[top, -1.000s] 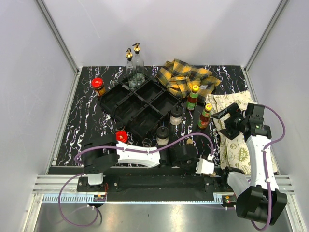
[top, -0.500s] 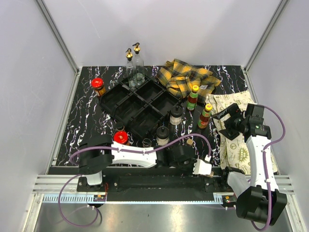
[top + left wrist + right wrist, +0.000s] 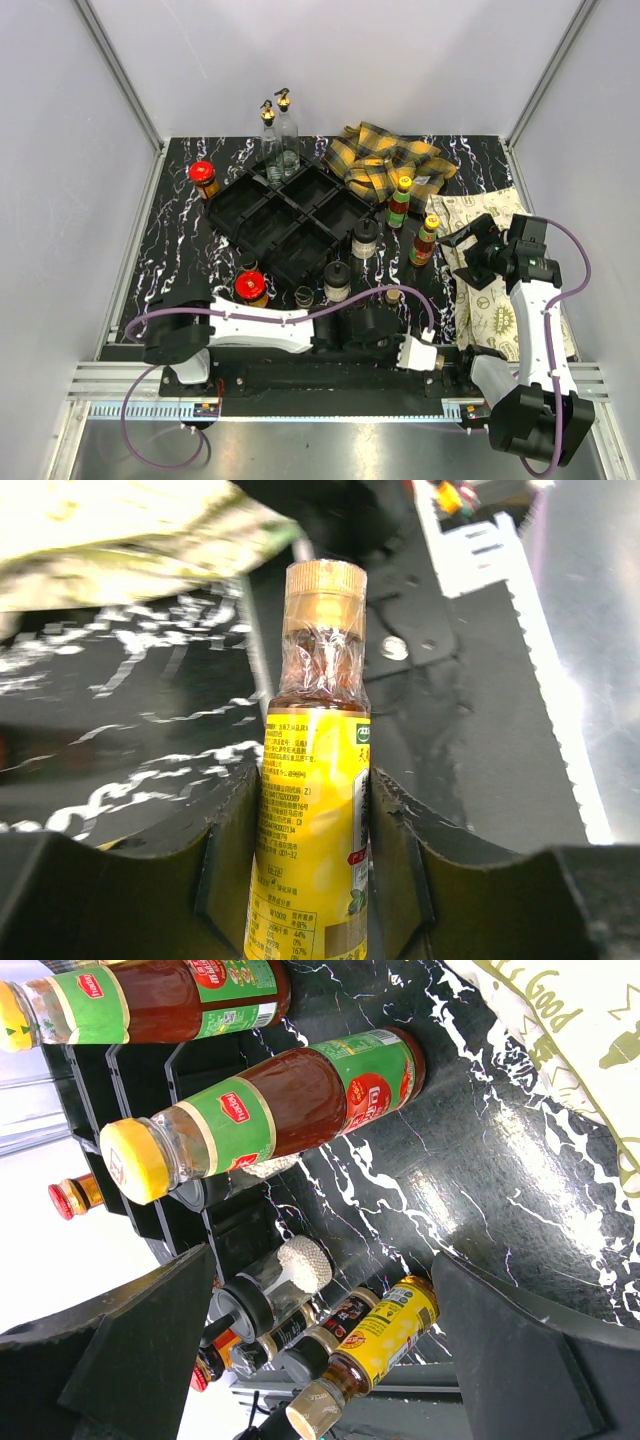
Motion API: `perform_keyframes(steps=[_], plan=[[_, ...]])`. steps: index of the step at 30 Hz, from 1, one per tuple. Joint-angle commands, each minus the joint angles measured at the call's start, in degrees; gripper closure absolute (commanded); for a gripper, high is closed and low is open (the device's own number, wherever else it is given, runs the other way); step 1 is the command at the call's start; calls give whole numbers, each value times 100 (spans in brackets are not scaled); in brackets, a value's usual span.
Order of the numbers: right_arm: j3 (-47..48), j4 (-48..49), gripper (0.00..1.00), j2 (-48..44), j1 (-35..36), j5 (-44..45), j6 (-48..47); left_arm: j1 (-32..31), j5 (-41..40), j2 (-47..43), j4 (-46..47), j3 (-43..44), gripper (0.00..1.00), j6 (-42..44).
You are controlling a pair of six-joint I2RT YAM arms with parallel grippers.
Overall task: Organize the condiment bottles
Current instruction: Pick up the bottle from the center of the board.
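Grips yellow-labelled bottle (image 3: 312, 760) in left gripper (image 3: 312, 810) at black marbled table's (image 3: 180, 250) near edge, right of centre. Holds right gripper (image 3: 320, 1260) spread wide at right, near yellow-capped sauce bottles (image 3: 424, 243). Sits boxed in by plain white walls (image 3: 350, 60).

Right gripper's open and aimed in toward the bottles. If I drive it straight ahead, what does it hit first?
Most likely the nearer yellow-capped sauce bottle, standing on the table just ahead of the right gripper and its open jaws. Nothing shows in between, though depth is hard to judge.
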Motion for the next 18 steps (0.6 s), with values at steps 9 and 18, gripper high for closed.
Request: perform_keyframes(steps=[9,18], plan=[[256,117,0,-221,-39,-38,-162,117,-1721,-872,39,712,100,-502],[1002,-120,0,-678,-39,760,-268,311,-2213,-1417,-13,835,100,-871]])
